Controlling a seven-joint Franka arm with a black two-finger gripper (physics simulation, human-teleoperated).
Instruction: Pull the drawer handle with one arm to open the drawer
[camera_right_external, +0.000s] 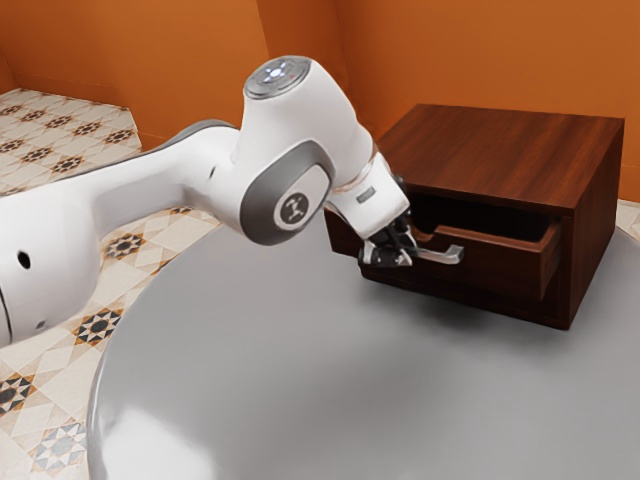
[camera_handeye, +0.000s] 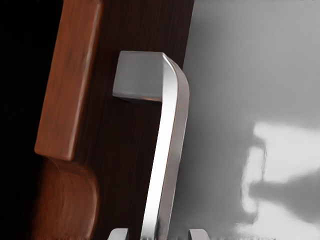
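While pincer (camera_right_external: 392, 257) straddles handle (camera_right_external: 443, 255), drawer (camera_right_external: 492, 264) ajar

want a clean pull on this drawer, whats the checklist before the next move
1. Black two-finger gripper at the end of the bent silver metal handle: ok.
2. Grip closed on the handle: cannot tell.
3. Handle mounted on the dark wooden drawer front, unbent: ok.
4. Drawer fully out of the brown wooden cabinet: not ok, only partly open.
5. Cabinet flat on the round grey table: ok.
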